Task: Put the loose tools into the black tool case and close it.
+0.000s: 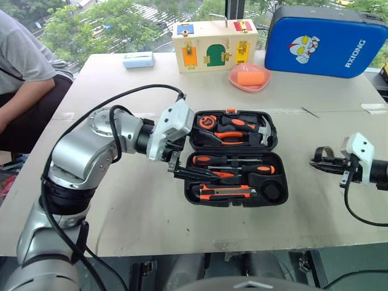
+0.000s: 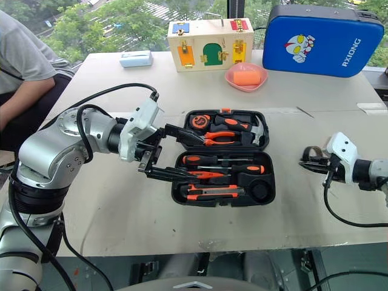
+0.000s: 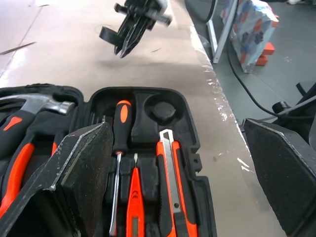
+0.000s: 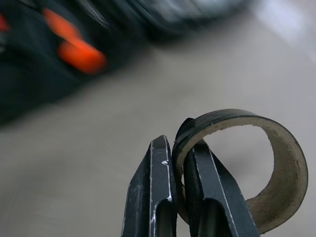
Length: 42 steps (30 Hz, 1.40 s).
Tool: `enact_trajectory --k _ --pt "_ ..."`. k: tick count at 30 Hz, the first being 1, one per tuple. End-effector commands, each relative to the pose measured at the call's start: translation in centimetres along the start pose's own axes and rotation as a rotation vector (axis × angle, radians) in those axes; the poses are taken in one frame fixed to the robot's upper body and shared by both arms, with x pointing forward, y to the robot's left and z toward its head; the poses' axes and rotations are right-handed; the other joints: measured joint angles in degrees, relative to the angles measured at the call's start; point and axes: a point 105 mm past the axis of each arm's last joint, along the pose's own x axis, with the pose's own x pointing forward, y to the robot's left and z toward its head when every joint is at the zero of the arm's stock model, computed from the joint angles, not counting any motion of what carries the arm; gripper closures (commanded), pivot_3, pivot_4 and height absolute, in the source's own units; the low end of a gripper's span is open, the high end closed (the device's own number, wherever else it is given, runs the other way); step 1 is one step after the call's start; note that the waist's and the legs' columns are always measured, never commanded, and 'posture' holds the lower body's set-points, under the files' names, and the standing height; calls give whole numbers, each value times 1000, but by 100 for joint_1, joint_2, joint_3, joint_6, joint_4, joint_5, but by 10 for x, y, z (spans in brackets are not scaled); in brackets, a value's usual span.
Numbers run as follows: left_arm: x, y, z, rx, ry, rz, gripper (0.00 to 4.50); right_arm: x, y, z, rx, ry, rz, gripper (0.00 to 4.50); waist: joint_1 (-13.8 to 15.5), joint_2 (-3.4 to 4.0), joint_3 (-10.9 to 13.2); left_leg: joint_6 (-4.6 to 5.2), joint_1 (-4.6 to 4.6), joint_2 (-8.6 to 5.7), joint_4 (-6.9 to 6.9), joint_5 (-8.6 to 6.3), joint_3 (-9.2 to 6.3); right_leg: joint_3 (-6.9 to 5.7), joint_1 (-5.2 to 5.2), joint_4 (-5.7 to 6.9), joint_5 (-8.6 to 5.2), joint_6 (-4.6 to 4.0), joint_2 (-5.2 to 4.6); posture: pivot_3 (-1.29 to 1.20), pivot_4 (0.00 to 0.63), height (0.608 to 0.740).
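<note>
Right end effector (image 4: 180, 148) closed on the wall of the small black tape roll (image 4: 276, 168), held above the tabletop (image 1: 139, 212), well right of the black tool case (image 1: 236, 159).

Case lies open. Utility knife (image 1: 225, 193), two screwdrivers (image 1: 233, 160) and tester pen (image 3: 134, 195) sit in its recesses; pen partly hidden behind the left fingers.

Left end effector (image 2: 159, 153) open wide at the case's left edge, lower finger apparently over the rim.

The right wrist view shows the case blurred.
</note>
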Motion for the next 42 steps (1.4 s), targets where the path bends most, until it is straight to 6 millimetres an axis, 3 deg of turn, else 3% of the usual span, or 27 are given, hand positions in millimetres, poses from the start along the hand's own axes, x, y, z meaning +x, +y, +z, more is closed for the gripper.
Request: enact_trajectory --k 1,6,15,28,33,38,42 --pt "2 -9 4 26 16 -47 0 14 51 37 -134 -35 337 4463 -9 -1 2 0 0 0 0 0 -1 -1 0 -1 0 0 0 0 150 735" --pt "2 -12 4 21 30 -64 0 36 68 45 -266 -13 436 4463 -6 -13 9 0 -1 -2 9 0 0 0 1 1 0 1 -1 0 150 735" --pt "-2 -24 -6 0 74 -66 0 69 64 45 -317 29 452 4463 -11 -16 11 -1 -19 -1 9 0 -3 -2 -19 2 0 0 -2 0 150 735" --pt "-5 -20 -8 23 84 -35 0 59 67 9 -304 250 516 4463 26 -15 11 -1 -51 -4 30 0 -19 -25 -34 2 1 0 -3 0 150 735" --pt "-5 -18 -5 29 80 -31 0 59 75 16 -288 211 547 2457 70 -15 11 -1 -59 -5 30 1 -23 -34 -35 -3 1 0 -3 0 150 735" --pt "-6 -15 -6 33 81 -24 0 55 79 24 -296 180 565 76 101 -15 12 -1 -68 -6 31 1 -22 -35 -42 -4 1 0 -6 0 150 735" --pt "-13 -11 -13 -13 99 35 0 45 67 50 -221 73 501 29 87 -15 12 -1 -65 -7 39 1 -20 -30 -40 5 2 1 -6 0 150 735"
